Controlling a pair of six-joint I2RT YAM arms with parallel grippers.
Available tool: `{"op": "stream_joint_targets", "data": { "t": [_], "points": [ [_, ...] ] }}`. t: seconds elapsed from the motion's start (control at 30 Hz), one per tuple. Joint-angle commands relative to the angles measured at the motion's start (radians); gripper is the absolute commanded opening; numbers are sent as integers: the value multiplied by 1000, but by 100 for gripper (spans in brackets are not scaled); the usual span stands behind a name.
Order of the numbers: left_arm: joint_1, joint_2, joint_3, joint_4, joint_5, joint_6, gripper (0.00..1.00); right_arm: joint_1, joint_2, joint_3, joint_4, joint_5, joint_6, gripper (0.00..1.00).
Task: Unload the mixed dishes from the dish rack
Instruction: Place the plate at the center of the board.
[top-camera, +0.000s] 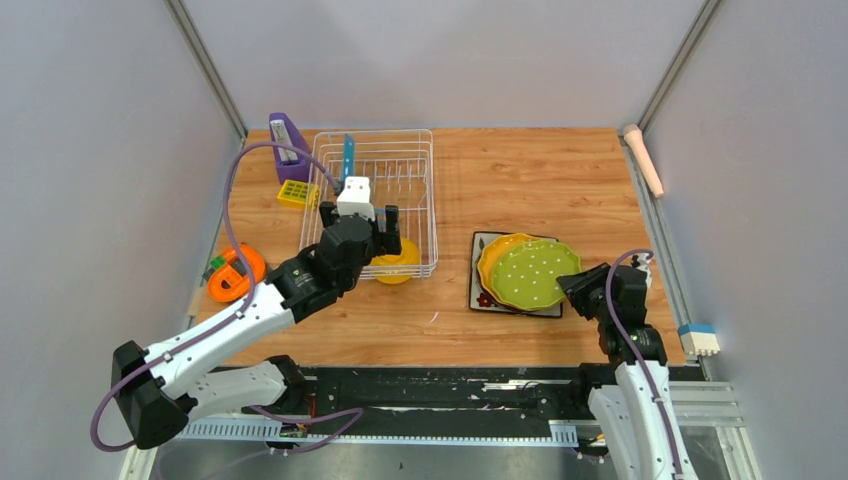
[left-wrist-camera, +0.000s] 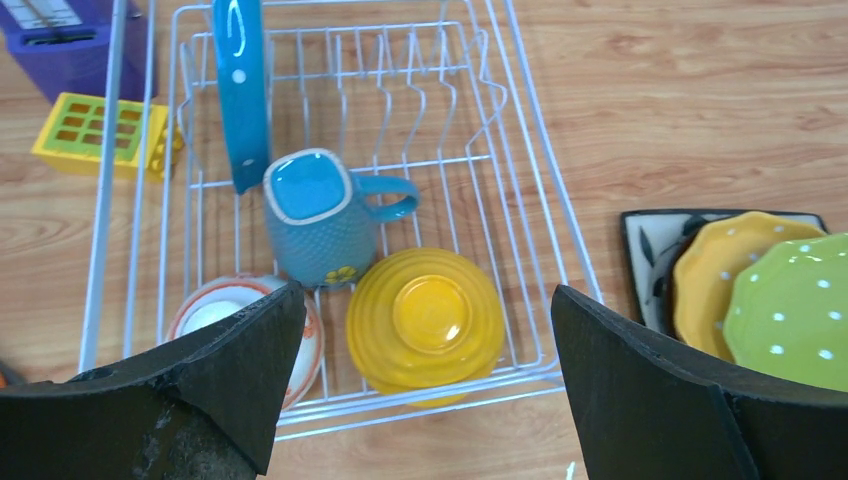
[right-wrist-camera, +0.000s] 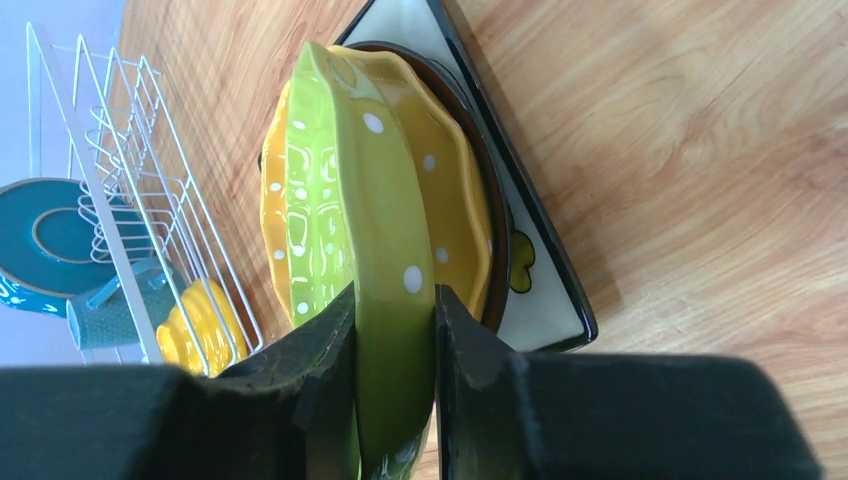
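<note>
Right gripper (right-wrist-camera: 395, 340) pinches the green-dotted plate (right-wrist-camera: 340, 200) by its rim atop the yellow plate (right-wrist-camera: 455, 210); released tilted, it could slide off. Left gripper (left-wrist-camera: 427, 300) gapes over the yellow bowl (left-wrist-camera: 425, 340) in the dish rack (top-camera: 433, 200)

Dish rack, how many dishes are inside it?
4: a blue plate standing upright at the back, a mug in the middle, a yellow bowl at the near edge, and a patterned bowl near-left, partly hidden. More could be hidden there.

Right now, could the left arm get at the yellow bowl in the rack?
Probably yes. The left gripper hovers open right above the yellow bowl, which lies upside down at the near edge of the dish rack with nothing on top; only the blue-grey mug and the patterned bowl crowd it.
</note>
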Motion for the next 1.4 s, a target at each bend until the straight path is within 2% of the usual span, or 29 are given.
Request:
{"op": "stream_joint_targets", "data": {
  "t": [0.0,0.3,0.53,0.73,0.9,1.1,1.13,1.17,1.23,1.37],
  "points": [
    [0,-24,-5,6,-122,-4,100,-1,38,13,136,6,-1,0],
    [1,-26,4,-89,-164,-48,100,-2,188,13,223,-50,-68,6],
    [0,-44,9,-104,-150,-63,100,-1,236,-38,301,-84,-68,19],
    [0,-30,40,-138,-210,-65,100,-2,231,-63,320,-120,-107,37],
    [0,-5,47,-135,-195,-80,100,-2,218,-68,319,-137,-117,57],
    [1,40,80,-186,-205,-93,100,-2,176,-54,298,-139,-124,75],
    [0,42,84,-194,-207,-92,100,-2,169,-51,292,-141,-123,86],
    [0,45,86,-198,-210,-90,100,-1,163,-46,288,-142,-125,91],
    [0,45,90,-207,-213,-85,100,-2,156,-35,271,-135,-130,95],
    [0,32,89,-217,-222,-79,100,-2,143,-11,225,-90,-135,98]
  ]
}}
